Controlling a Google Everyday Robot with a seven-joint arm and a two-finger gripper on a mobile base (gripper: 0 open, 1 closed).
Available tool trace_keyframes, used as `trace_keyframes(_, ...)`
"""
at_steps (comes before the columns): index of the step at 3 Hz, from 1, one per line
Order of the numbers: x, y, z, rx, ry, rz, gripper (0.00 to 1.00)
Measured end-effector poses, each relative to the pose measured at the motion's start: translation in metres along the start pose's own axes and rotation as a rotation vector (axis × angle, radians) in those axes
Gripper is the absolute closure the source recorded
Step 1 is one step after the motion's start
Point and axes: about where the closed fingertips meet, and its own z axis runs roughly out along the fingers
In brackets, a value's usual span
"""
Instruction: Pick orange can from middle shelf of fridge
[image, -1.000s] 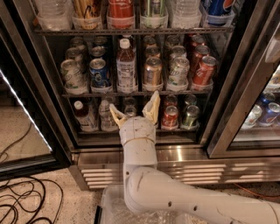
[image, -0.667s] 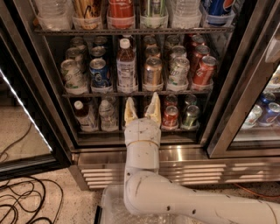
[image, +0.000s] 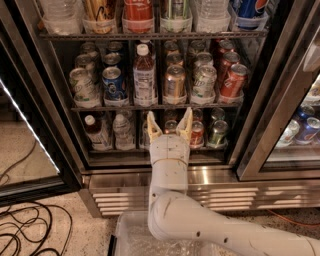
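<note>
- The pincer (image: 169, 124), its fingers apart and empty, has turned and edged right since a second ago; it now points roughly level into the fridge from just below the can.
- Farther in, the orange can (image: 175, 83) stands untouched at the front of the middle shelf (image: 150, 106), right of the bottle (image: 144, 75); raising and reaching remain.

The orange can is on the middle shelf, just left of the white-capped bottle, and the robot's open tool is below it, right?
Not quite. The camera view shows the orange can just right of the white-capped bottle, not left. It is on the middle shelf, and the open tool is below it.
</note>
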Motion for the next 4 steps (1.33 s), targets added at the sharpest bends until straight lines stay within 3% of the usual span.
trace_keyframes(1, 0.006, 0.003, 0.014, -0.021, -0.005, 0.051, 0.22)
trace_keyframes(3, 0.000, 0.001, 0.043, 0.003, -0.059, 0.062, 0.32)
trace_keyframes(4, -0.003, -0.004, 0.055, 0.024, -0.077, 0.057, 0.32)
